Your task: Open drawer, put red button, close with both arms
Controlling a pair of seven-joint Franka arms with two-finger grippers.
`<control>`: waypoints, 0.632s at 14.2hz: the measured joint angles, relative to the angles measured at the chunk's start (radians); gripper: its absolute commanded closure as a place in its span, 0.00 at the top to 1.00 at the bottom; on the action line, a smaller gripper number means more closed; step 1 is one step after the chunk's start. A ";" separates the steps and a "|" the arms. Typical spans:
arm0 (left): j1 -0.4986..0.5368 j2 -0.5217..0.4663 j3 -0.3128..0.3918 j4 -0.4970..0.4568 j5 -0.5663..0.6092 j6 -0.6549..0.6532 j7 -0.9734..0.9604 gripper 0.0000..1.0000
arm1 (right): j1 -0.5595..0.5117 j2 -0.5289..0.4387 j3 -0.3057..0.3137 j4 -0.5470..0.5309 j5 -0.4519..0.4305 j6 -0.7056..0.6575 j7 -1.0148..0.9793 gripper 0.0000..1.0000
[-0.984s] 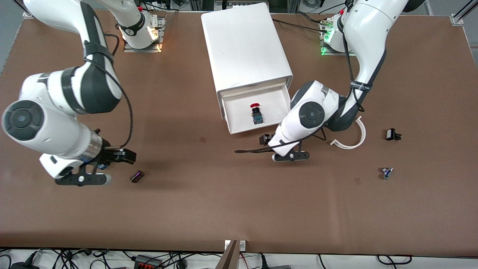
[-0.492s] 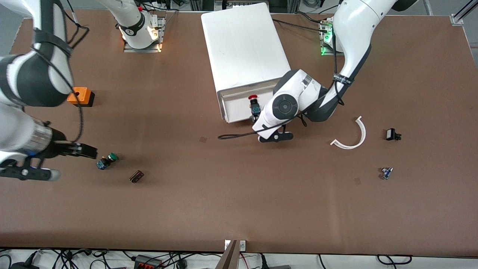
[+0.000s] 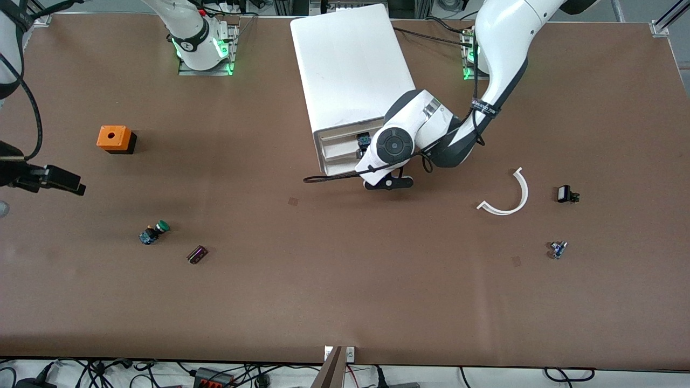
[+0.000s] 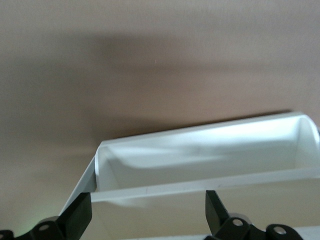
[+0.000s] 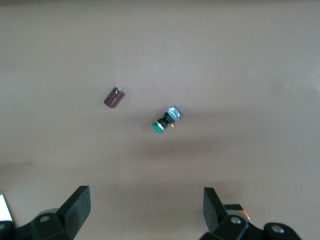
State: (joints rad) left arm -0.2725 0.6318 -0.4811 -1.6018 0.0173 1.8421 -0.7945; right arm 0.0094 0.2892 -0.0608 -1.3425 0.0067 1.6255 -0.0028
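Brown tabletop, white cabinet (image 3: 356,70) as landmark. Closing step underway: drawer (image 3: 340,146) nearly in, only red button's dark body visible inside. Next: a straight push until flush. Left gripper (image 4: 147,217) at drawer front, fingers spread, holding nothing. Right gripper (image 5: 145,210) moving toward its table end, fingers apart, empty, over green pushbutton (image 5: 165,120).

front view: even, bright overhead light; table (image 3: 345,302) matte, no glare. soft shadows lie under the arms and beside the cabinet (image 3: 353,70). green lamps glow at both arm bases. left wrist view: soft focus, drawer (image 4: 210,160) interior brightly lit, broad dark shadow band on the table. right wrist view: pale, washed out, slightly blurred.
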 measured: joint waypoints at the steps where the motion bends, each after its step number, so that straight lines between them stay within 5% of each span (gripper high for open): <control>1: 0.001 0.000 -0.009 0.000 0.000 -0.019 0.000 1.00 | -0.003 -0.013 0.012 -0.020 -0.012 0.000 0.000 1.00; 5: 0.005 0.000 -0.023 -0.001 0.000 -0.040 -0.002 1.00 | -0.004 -0.040 0.028 -0.058 -0.033 0.000 -0.011 1.00; 9: 0.077 -0.016 -0.024 0.038 0.021 -0.042 0.042 1.00 | -0.010 -0.137 0.028 -0.212 -0.035 0.063 -0.028 1.00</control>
State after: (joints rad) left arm -0.1954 0.6157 -0.5048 -1.5638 0.0386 1.8003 -0.7522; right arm -0.0002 0.1527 -0.0333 -1.5540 -0.0278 1.6882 -0.0310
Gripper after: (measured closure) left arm 0.000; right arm 0.000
